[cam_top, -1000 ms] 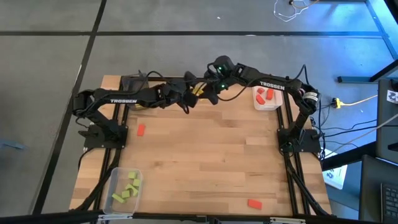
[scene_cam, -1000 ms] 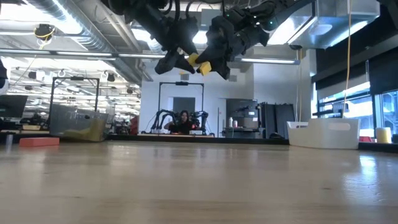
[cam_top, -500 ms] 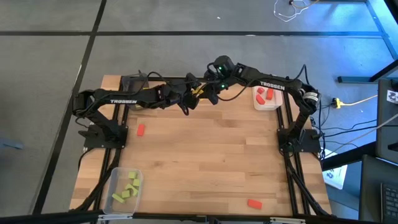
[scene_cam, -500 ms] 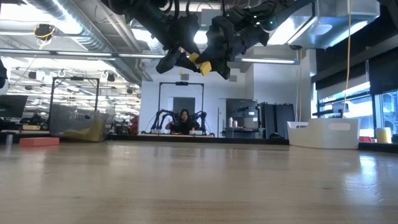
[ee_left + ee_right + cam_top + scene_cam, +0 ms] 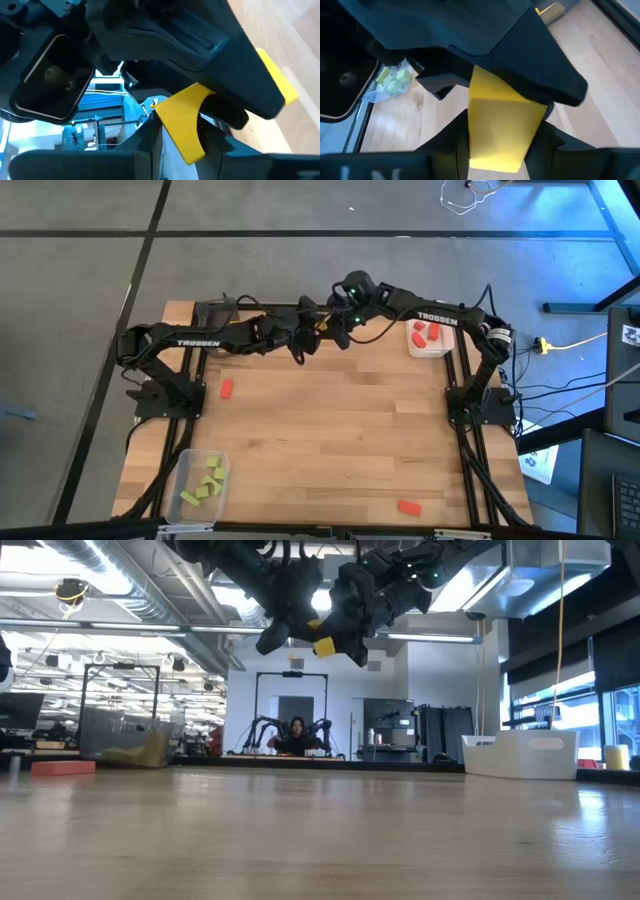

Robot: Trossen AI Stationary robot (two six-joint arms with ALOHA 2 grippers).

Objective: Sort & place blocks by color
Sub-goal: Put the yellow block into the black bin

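Up above the far middle of the desk (image 5: pixel 330 430), a yellow block (image 5: pixel 323 647) hangs in the air between the two grippers. The right gripper (image 5: pixel 333 326) has its fingers (image 5: pixel 547 137) clamped on the block, and the left gripper (image 5: pixel 312 332) meets it from the other side, its fingers (image 5: pixel 150 137) narrowed around the same piece, touching it.

Outward from there, the other blocks lie scattered. One red block (image 5: pixel 227 388) rests on the bare wood near the left arm's base, and another red block (image 5: pixel 408 506) lies near the front right corner. Red pieces (image 5: pixel 428 332) sit in a white tray (image 5: pixel 440 350) at the far right edge. Light green blocks (image 5: pixel 203 480) fill a clear tray (image 5: pixel 184 462) at the front left corner. A dark tray (image 5: pixel 208 313) stands at the far left corner.

The desk is pale wood in butcher-block strips, standing on a grey floor crossed by dark lines. The low view looks into a large workshop with ceiling ducts, strip lights and racks; a person (image 5: pixel 296 736) sits far back beside another pair of arms.
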